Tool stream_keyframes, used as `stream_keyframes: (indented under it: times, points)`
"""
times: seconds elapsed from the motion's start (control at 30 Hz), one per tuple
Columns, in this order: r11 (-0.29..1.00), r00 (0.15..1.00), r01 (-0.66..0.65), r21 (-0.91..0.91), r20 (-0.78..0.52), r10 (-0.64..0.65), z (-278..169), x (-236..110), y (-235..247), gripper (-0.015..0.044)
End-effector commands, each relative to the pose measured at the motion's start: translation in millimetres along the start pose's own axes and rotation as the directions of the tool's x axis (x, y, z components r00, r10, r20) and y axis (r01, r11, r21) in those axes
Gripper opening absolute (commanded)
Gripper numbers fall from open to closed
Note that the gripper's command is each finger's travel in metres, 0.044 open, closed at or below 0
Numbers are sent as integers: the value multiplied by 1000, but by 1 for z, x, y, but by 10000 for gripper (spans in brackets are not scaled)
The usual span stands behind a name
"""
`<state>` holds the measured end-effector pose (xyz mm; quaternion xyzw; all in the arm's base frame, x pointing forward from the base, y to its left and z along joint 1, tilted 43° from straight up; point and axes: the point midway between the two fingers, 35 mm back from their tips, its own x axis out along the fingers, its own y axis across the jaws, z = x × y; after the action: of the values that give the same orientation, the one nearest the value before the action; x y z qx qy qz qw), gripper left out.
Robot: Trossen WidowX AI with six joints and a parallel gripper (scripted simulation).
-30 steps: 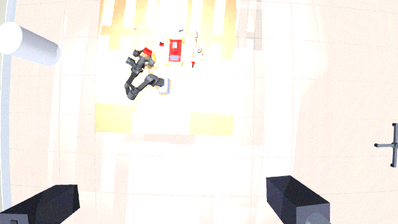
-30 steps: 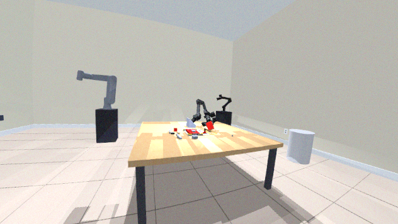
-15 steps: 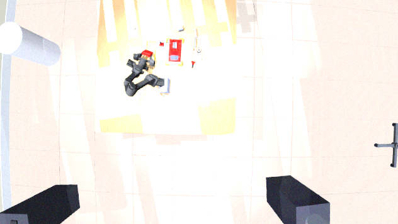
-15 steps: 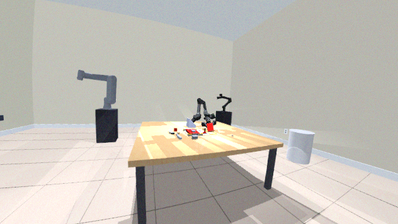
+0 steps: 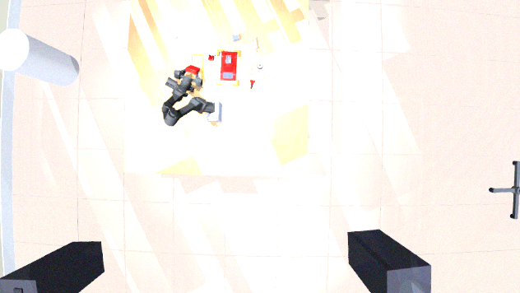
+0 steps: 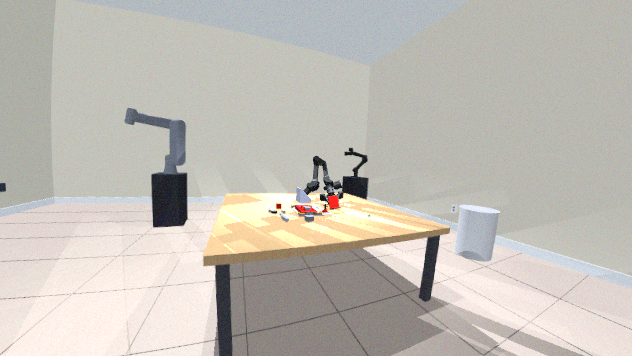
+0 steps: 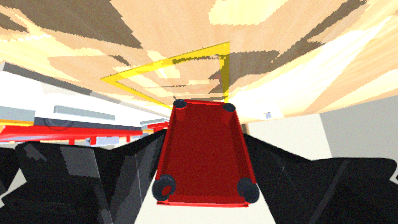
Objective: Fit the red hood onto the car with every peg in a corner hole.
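Observation:
The red hood (image 5: 192,69) (image 6: 333,202) (image 7: 206,150) is between the fingers of my gripper (image 5: 190,76), which is shut on its sides. The hood is tipped steeply, nearly on end, its hollow underside and four dark corner bosses facing the wrist camera. It is low over the table; whether its lower edge touches is hard to tell. The red chassis (image 5: 233,66) (image 6: 300,209) sits in its jig, to the right of the hood in the top view. A grey engine block (image 5: 228,59) is on its deck. The pegs are too small to make out in the top and exterior views.
A yellow outline (image 5: 197,54) (image 7: 226,75) is marked on the table beside the hood. A small red part (image 5: 211,58) stands between hood and chassis. Another red part (image 5: 252,84), a wheel (image 5: 260,66) and a grey block (image 5: 235,37) (image 6: 309,218) lie around the jig.

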<state>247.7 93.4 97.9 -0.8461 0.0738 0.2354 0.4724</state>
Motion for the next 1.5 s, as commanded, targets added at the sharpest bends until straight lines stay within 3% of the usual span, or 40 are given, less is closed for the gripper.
stream_keyframes:
  times: [0.0,0.27,0.73,0.77,1.13,1.33,1.47]
  points:
    - [1000,1000,1,-3,1,-1,0,0,0,420]
    - [1000,1000,-5,-26,7,5,0,-15,-8,440]
    - [984,1000,-2,-178,20,6,-36,-119,-8,440]
    - [990,1000,-12,-143,22,15,-19,-89,-17,440]
    - [990,1000,-12,-143,22,15,-19,-89,-17,440]
    - [990,1000,-12,-143,22,15,-19,-89,-17,282]
    - [993,990,-118,29,79,115,-17,-83,-13,388]
